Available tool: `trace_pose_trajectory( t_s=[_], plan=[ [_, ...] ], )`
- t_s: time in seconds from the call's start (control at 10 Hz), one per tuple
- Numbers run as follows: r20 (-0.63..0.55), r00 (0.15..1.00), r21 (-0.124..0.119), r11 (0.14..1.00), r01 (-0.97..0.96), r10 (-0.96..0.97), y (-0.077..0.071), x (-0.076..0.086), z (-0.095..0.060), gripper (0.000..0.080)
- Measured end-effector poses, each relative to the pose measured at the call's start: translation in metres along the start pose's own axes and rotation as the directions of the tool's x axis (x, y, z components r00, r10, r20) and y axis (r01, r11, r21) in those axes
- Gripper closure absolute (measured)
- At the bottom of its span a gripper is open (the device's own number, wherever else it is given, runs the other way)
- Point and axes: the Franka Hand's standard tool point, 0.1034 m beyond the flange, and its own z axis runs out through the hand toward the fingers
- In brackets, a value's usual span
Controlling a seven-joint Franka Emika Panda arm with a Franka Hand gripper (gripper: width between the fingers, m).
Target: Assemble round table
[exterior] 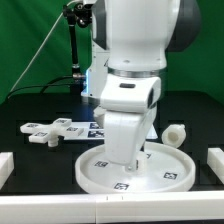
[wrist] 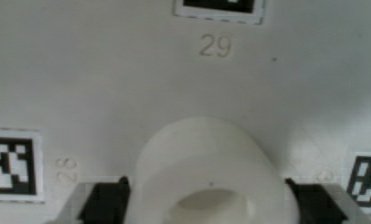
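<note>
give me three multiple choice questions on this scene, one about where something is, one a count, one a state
1. In the exterior view, where does the white plastic cross-shaped base lie?
A) on the exterior view's left of the large white rimmed round disc
B) on top of the disc
C) on the exterior view's right of the disc

2. How many black-and-white square tags show, at least in part, in the wrist view?
A) one
B) three
C) five

3. What state is the short white cylinder leg in?
A) joined to the disc
B) joined to the base
C) loose on the black table

Answers:
1 A: the base rests on the table, off the disc, toward the left.
2 B: three tags appear, each cut off by the picture's edge.
3 C: the leg sits by itself, apart from both other parts.
</note>
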Motion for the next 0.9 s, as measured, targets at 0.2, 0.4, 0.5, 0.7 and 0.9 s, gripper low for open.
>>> trace_pose_trajectory(
  t_s=[0.2, 0.4, 0.5, 0.7, 0.9],
  plan=[
    [0.0, 1.0, -0.002, 1.0, 0.015, -0.015, 0.001, 0.011, 0.0, 0.039],
    [-0.002, 1.0, -0.005, 1.0, 0.014, -0.014, 0.001, 0.025, -0.002, 0.039],
    [0.006, 1.0, 0.002, 1.0, 0.015, -0.015, 0.001, 0.029, -0.004, 0.039],
    [0.01, 1.0, 0.011, 1.0, 0.013, -0.014, 0.002, 0.029, -0.002, 0.039],
    [0.01, 1.0, 0.011, 1.0, 0.013, -0.013, 0.002, 0.028, -0.002, 0.0332]
  ],
)
